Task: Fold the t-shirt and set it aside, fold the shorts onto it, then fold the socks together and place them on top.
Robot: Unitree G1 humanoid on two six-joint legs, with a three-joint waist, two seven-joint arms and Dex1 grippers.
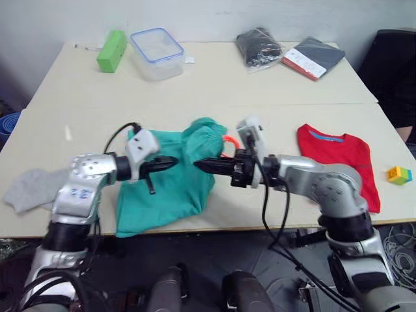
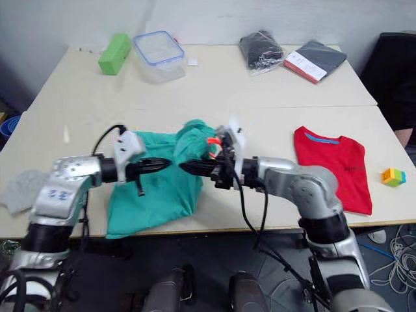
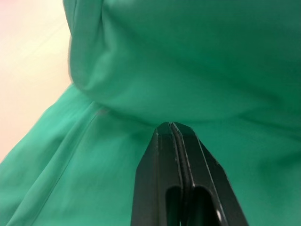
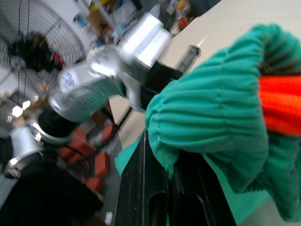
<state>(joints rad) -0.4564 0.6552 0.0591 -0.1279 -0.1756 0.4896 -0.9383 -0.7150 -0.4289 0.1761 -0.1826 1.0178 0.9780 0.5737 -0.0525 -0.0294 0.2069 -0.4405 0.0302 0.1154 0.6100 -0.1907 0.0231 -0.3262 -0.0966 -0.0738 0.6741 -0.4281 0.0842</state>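
The teal shorts lie crumpled at the table's front edge, and their gathered waistband is bunched up with the orange drawstring showing. My right gripper is shut on the waistband fold, which drapes over its fingers. My left gripper faces it from the left; its fingertips are shut against the teal cloth, with nothing seen between them. The red t-shirt lies folded to the right. The grey socks lie at the front left edge.
At the back of the table stand a green block, a clear lidded container, a black bagged cloth and a dark flat package. A small coloured toy block sits at the right edge.
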